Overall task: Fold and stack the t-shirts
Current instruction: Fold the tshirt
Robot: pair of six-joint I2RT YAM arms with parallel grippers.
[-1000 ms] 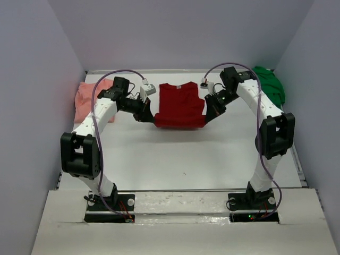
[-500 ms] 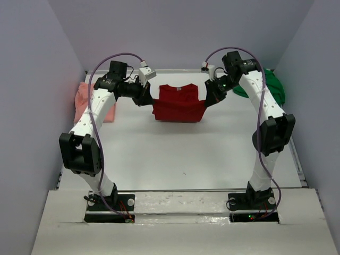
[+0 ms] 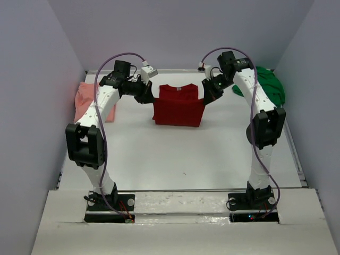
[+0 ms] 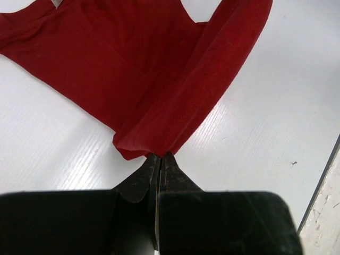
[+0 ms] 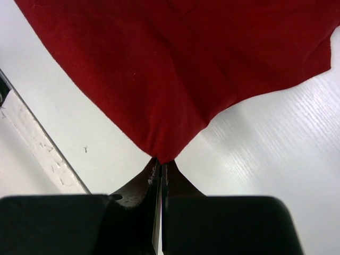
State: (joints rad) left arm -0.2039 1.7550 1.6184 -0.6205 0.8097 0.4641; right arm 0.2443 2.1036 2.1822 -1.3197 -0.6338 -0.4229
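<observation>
The dark red collared cloth t-shirt [image 3: 178,105] lies toward the far middle of the white table [image 3: 186,159], collar pointing at the back wall, and each arm has one of its side corners. The left tool [image 4: 159,158] is pinched together on a bunched corner of red cloth, its fingers meeting with only fabric between them; the right tool [image 5: 161,163] is clamped the same way on the opposite corner. Both wrist views show the cloth rising off the table from the fingertips and draping away in a doubled layer, so the near part of the shirt appears to be held up and carried over the rest, which reads as a fold of the hem toward the collar. Gripping at two matching corners keeps the edge stretched straight between the tools, so the fold should land square and not skewed. Both arms reach far forward in mirrored poses: upper links climb steeply from the bases, elbows stand high, and the forearms turn inward and down so the tools flank the shirt on its left and right edges. The salmon-pink cloth shirt [image 3: 85,98] waits crumpled at the far left corner and the bright green cloth shirt [image 3: 270,85] at the far right, each well apart from the red one, neither yet folded nor stacked.
</observation>
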